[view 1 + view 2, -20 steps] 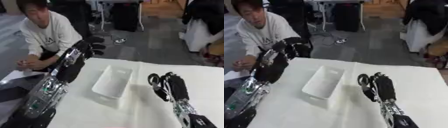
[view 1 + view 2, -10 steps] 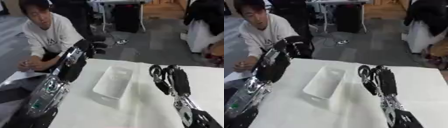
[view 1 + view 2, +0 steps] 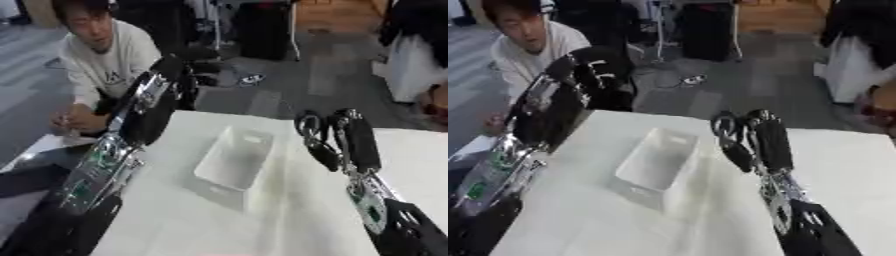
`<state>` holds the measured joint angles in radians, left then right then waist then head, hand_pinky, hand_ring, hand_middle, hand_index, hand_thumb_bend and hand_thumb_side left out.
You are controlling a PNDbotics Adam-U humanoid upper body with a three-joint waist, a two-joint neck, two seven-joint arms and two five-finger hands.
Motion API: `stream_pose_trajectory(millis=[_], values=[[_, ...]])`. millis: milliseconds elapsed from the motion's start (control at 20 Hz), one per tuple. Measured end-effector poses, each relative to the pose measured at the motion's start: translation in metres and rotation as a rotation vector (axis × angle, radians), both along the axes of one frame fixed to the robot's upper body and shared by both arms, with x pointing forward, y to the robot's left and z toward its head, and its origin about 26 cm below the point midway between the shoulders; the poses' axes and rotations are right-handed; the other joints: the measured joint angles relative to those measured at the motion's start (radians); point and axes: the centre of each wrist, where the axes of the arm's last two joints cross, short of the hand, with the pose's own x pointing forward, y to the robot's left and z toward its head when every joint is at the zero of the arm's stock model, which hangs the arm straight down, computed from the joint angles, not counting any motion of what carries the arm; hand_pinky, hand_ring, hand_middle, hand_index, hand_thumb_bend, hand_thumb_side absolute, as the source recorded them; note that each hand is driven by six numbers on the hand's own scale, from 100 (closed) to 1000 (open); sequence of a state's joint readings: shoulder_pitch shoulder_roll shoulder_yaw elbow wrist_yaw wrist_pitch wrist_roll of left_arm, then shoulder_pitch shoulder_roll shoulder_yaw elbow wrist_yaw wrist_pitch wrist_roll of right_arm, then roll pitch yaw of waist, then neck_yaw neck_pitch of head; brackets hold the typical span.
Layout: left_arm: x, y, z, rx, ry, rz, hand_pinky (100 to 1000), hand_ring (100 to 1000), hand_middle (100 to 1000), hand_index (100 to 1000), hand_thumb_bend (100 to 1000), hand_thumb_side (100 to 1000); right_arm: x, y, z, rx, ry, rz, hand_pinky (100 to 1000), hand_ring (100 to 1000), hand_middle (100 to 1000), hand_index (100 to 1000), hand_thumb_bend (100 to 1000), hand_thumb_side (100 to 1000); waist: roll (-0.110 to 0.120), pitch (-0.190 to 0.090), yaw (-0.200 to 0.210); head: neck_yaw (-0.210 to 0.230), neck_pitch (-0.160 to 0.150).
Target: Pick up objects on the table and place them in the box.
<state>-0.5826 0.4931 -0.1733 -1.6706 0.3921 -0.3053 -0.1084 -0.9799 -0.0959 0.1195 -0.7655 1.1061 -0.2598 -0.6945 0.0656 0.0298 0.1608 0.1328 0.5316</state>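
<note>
A white rectangular box stands open-topped near the middle of the white tabletop, its long sides running from the near-left toward the far edge, its far short wall close to the tabletop's far border. The box looks empty inside, and no loose object can be made out anywhere on the white surface around it. The left hand is raised high beyond the tabletop's far-left corner, over the grey floor, its dark fingers bent forward at the tips and open, holding nothing; its forearm slants down along the tabletop's left edge to the lower left corner of the view, well left of the box. The right hand is held upright just right of the box, palm edge toward it, with a narrow strip of bare tabletop between them; its fingers curl inward at the top and hold a small dark ring-shaped object. To the right of that hand the tabletop lies open out to its right edge, and the near half in front of the box is bare as well. A person in a light shirt sits past the left edge, touching none of the things.
</note>
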Motion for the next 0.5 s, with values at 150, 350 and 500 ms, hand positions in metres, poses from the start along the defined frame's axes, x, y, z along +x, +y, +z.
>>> stream_pose_trajectory(millis=[150,350,500], values=[[0.0,-0.002,0.004,-0.002,-0.016,-0.005,756,752,813,857,208,838,0.001,0.004,0.007,-0.012,-0.008,0.022,100,100,100,238,100,432,0.001,0.0,0.009,0.0,0.0],[0.0,-0.005,0.012,-0.003,-0.04,-0.015,756,743,813,856,207,836,0.002,0.007,0.011,-0.024,-0.013,0.042,100,100,100,238,100,435,0.006,0.006,0.026,-0.009,-0.006],[-0.002,-0.007,0.016,-0.004,-0.056,-0.025,756,742,813,856,207,836,0.001,0.012,0.013,-0.033,-0.017,0.056,100,100,100,238,100,436,0.006,0.014,0.041,-0.028,-0.027]])
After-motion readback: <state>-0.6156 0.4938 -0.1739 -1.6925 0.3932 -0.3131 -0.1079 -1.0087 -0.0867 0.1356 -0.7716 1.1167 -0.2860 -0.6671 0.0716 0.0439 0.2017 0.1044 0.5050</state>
